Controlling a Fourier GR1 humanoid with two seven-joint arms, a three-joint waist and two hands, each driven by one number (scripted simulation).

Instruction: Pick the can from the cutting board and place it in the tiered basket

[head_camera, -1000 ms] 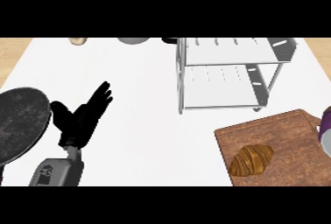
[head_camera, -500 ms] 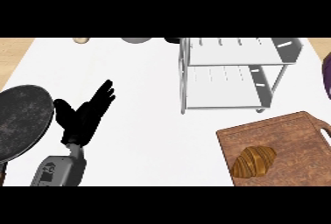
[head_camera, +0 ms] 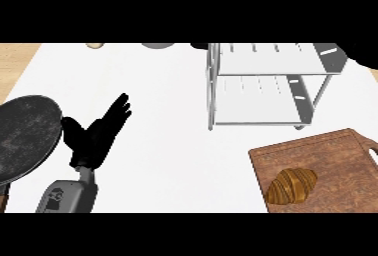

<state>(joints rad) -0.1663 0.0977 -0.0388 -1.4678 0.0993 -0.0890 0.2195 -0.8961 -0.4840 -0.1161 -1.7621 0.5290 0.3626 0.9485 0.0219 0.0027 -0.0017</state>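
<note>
Landmark = tiered basket (head_camera: 212, 90), white wire frame with two shelves, standing upright at upper right of the white counter (head_camera: 166, 155).

- Far left of the basket: dark round pan (head_camera: 26, 140), cut off by the picture's left edge.
- Left of the basket, just beside the pan: left hand (head_camera: 92, 137), black. Fingers are straight and spread, pointing up and toward the basket, with the thumb out toward the pan. It holds nothing and rests there. I can't tell whether it touches the pan's rim.
- Below that hand: grey forearm (head_camera: 70, 195) coming in from the lower edge. There is a dark mark on its casing, not readable.
- Up and left of the basket, at the counter's far edge: a small tan thing (head_camera: 94, 45) and a grey round thing (head_camera: 157, 45), both cropped. No writing legible on either.
- Below the basket, toward the right: brown wooden cutting board (head_camera: 332, 160), set at a slight angle, its far corner near the basket's right foot. A croissant (head_camera: 291, 185) lies on the board's near-left part.
- Just right of the basket's top corner: a black shape, probably the right hand (head_camera: 363, 52), mostly out of frame. Open or closed: cannot tell.
- Can: cannot make it out anywhere in this view, so its place is unknown.
</note>
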